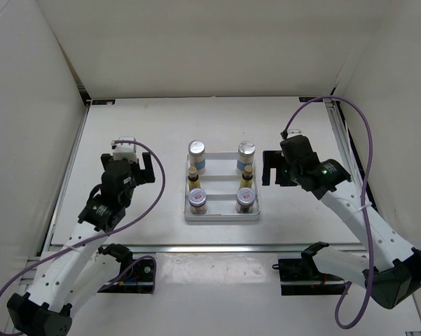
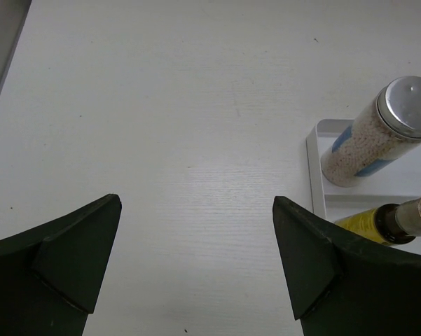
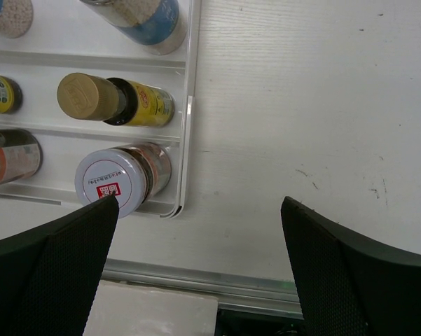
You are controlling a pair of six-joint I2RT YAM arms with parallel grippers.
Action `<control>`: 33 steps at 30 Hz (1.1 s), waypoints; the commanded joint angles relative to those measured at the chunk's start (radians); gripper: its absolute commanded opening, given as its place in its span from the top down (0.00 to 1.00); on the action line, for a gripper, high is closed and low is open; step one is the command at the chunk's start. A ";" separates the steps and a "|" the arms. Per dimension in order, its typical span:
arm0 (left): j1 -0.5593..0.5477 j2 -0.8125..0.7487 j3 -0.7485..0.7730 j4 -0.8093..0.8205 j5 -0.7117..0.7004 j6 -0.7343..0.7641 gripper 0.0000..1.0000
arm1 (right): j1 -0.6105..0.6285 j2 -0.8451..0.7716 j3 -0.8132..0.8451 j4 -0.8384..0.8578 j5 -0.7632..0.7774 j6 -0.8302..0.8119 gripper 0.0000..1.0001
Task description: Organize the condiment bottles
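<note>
A white divided tray [image 1: 223, 218] in the middle of the table holds all the condiment bottles. Two tall white bottles [image 1: 197, 155] [image 1: 246, 155] stand in its far row, two tiny yellow ones [image 1: 193, 175] [image 1: 247, 175] in the middle, and two white-lidded jars [image 1: 197, 199] [image 1: 245, 199] in the near row. My left gripper [image 1: 136, 166] hangs open left of the tray, over bare table [image 2: 196, 203]; a tall bottle [image 2: 378, 133] shows at its right. My right gripper [image 1: 272, 170] is open just right of the tray, empty [image 3: 199, 203], with the near-right jar [image 3: 115, 182] beside its left finger.
White enclosure walls close in the table on three sides. A metal rail [image 1: 210, 247] runs along the near edge, also seen under the right gripper as a rail [image 3: 196, 276]. Side rails border the table left and right.
</note>
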 commanded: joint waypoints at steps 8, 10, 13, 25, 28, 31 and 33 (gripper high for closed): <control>-0.002 -0.073 0.001 0.032 -0.053 0.020 0.00 | 0.001 -0.047 -0.013 0.028 0.027 0.013 0.00; -0.002 -0.073 0.001 0.032 -0.053 0.020 0.00 | 0.001 -0.047 -0.022 0.028 0.027 0.013 0.00; -0.002 -0.082 0.001 0.032 -0.073 0.029 0.00 | 0.001 -0.047 -0.022 0.028 0.027 0.013 0.00; -0.002 -0.091 -0.017 0.041 -0.127 0.048 0.00 | 0.001 -0.047 -0.041 0.028 0.046 0.013 0.00; -0.002 -0.100 -0.026 0.050 -0.127 0.057 0.00 | 0.001 -0.047 -0.041 0.028 0.046 0.022 0.00; -0.002 -0.100 -0.026 0.059 -0.118 0.066 0.00 | 0.001 -0.047 -0.041 0.038 0.046 0.022 0.00; -0.002 -0.111 -0.026 0.059 -0.118 0.066 0.00 | 0.001 -0.047 -0.041 0.038 0.046 0.022 0.00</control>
